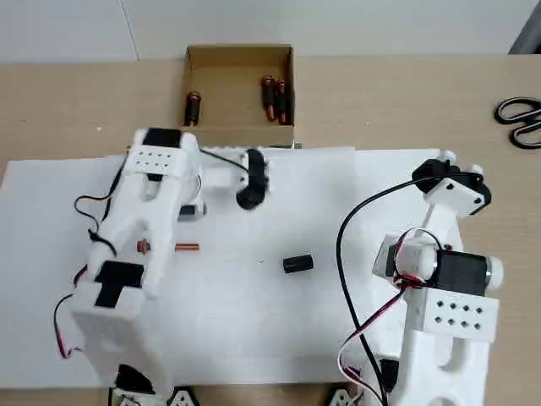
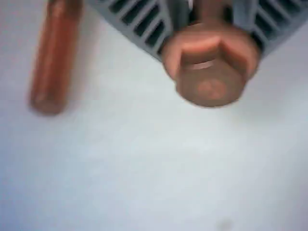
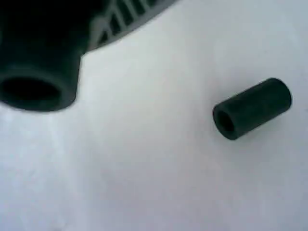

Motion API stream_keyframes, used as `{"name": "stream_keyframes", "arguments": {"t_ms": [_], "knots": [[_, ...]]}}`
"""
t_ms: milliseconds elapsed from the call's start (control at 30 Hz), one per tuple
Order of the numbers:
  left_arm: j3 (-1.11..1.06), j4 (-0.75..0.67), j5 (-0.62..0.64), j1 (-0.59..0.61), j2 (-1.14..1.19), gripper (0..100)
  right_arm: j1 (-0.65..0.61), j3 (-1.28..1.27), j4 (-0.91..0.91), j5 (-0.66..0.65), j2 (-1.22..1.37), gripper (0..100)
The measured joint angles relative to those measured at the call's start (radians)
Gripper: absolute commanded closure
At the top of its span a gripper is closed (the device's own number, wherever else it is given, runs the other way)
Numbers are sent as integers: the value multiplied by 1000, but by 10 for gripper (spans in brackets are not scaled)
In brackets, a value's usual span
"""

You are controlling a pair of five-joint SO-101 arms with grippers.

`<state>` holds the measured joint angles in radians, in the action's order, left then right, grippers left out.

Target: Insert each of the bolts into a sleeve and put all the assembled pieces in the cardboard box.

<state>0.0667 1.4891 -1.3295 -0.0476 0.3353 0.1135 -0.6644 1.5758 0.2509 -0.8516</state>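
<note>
The wooden table (image 1: 380, 93) carries a white sheet (image 1: 254, 330) over most of its top. The left arm (image 1: 139, 169) stands over the sheet's 9 o'clock side, and the right arm (image 1: 448, 313) is at 4 o'clock. The cardboard box (image 1: 239, 51) sits just off the sheet at 12 o'clock with assembled pieces (image 1: 275, 99) inside (one by its 9 o'clock wall, the rest by its 3 o'clock wall). Scissors (image 1: 520, 121) lie at the table's 2 o'clock edge.

The right gripper (image 3: 86, 33) pinches the held sleeve (image 3: 38, 72). A loose sleeve (image 1: 297, 264) lies near the sheet's middle. The left gripper (image 2: 211, 19) is clamped on the held bolt (image 2: 209, 67), whose hex head faces the camera. A loose bolt (image 1: 187, 247) lies flat at 9 o'clock from the loose sleeve, well apart from it.
</note>
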Motion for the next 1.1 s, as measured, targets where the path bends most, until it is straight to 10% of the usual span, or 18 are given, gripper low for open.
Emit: {"name": "stream_keyframes", "arguments": {"t_ms": [300, 1100], "knots": [[12, 9, 203, -18, -233, 994, -32, 0, 0, 0, 0, 996], [9, 28, 1119, -2, -931, 994, -620, 181, -25, -2, -3, 996]]}}
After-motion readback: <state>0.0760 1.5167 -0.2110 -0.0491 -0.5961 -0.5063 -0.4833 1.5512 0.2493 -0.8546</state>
